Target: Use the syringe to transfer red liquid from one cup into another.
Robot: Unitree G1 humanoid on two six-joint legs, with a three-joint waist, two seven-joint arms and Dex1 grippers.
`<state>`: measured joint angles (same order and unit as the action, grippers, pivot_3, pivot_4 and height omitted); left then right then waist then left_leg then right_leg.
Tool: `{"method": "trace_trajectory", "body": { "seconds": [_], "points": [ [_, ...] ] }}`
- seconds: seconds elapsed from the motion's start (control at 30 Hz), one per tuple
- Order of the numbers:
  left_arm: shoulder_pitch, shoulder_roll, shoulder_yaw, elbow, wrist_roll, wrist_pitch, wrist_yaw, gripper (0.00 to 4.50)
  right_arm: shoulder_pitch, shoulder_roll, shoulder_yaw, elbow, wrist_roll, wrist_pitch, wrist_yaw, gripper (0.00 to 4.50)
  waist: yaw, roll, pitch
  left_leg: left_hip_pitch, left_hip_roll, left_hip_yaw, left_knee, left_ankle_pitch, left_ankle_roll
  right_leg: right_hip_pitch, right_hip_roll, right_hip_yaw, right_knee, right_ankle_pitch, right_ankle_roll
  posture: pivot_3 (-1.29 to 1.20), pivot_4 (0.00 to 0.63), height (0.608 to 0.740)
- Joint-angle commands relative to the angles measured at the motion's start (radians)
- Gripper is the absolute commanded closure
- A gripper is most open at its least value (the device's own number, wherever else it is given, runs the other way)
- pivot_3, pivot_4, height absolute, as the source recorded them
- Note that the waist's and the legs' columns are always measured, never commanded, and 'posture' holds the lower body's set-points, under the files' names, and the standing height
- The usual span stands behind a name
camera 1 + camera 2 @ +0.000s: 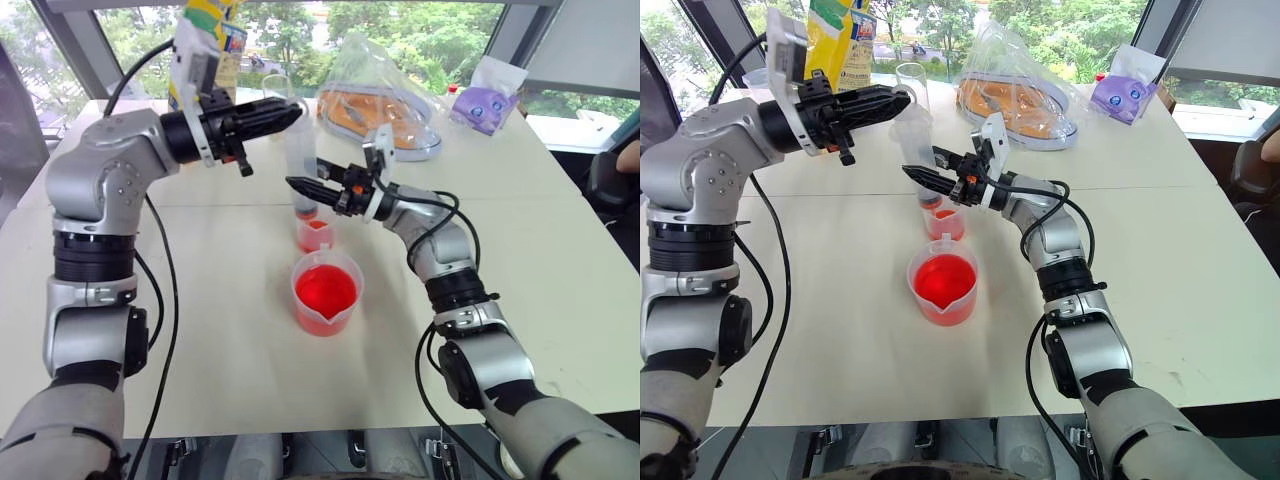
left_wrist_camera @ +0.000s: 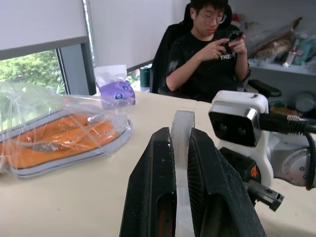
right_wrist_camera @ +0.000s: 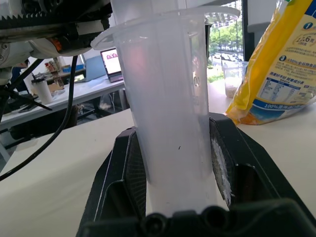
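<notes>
From the head cameras: upright over the table [image 1: 560, 250], one syringe [image 1: 303, 150], tip down inside the small clear cup [image 1: 315, 235], which holds a little red liquid [image 1: 316, 226]. Just nearer, apart from it, one wide beaker [image 1: 325, 292] with far more of the same red. Clamped around the lower barrel, the right gripper [image 1: 300, 185]; shut on the flat plunger top above, the left gripper [image 1: 290, 112]. Two cups of the task in all, two grippers, one syringe. Farther back, a yellow bag [image 1: 210, 40], a bagged orange tray [image 1: 385, 110] and a purple packet [image 1: 485, 103]. From the left wrist: two black fingers [image 2: 155, 197] pinching a thin translucent plate between them, probably the plunger flange; a person seated beyond the table, looking at a phone. From the right wrist: black pads [image 3: 224, 168] pressed on either side of the clear barrel, the wide finger flange above. Judged by look: light, rigid thin plastic, smooth and likely slippery when wet, so best held mid-barrel below the flange, as here, with the plunger moved by its end plate only. Small cup probably light and easy to tip if the tip drags its wall; squeezing the barrel hard likely to bind the seal.
</notes>
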<state>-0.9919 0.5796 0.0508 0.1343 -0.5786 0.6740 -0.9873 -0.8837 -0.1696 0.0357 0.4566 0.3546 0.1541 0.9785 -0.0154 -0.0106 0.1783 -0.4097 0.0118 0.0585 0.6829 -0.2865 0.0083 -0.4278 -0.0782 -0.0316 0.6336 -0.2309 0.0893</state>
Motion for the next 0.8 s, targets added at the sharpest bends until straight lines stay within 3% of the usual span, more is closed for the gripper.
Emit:
{"method": "trace_trajectory", "body": {
  "seconds": [0.03,0.5,0.67,0.8],
  "points": [
    [0.033,-0.011,-0.062,-0.013,0.019,0.004,-0.048,4.44,-0.075,-0.011,-0.075,-0.085,0.054,-0.013,-0.038,3.05,-0.001,0.000,0.000,0.000,0.000,0.000,0.000,0.000,0.000,0.000,0.000,0.000,0.000,0.000,0.000,0.00,0.150,0.740],
    [0.071,-0.053,-0.073,-0.011,0.044,-0.019,-0.054,4.44,-0.110,-0.039,-0.103,-0.076,0.066,-0.003,-0.052,3.05,-0.001,0.000,0.000,0.000,0.000,0.000,0.000,0.000,0.000,0.000,0.000,0.000,0.000,0.000,0.000,0.00,0.150,0.740],
    [0.035,-0.041,-0.024,-0.010,0.004,0.016,-0.047,4.44,-0.074,-0.036,-0.076,-0.083,0.053,0.006,-0.034,3.05,-0.001,0.000,0.000,0.000,0.000,0.000,0.000,0.000,0.000,0.000,0.000,0.000,0.000,0.000,0.000,0.00,0.150,0.740],
    [0.007,-0.022,0.014,-0.001,-0.017,0.048,-0.037,2.91,-0.037,-0.024,-0.050,-0.105,0.044,0.019,-0.028,3.05,-0.001,0.000,0.000,0.000,0.000,0.000,0.000,0.000,0.000,0.000,0.000,0.000,0.000,0.000,0.000,0.00,0.150,0.740]
  ]
}}
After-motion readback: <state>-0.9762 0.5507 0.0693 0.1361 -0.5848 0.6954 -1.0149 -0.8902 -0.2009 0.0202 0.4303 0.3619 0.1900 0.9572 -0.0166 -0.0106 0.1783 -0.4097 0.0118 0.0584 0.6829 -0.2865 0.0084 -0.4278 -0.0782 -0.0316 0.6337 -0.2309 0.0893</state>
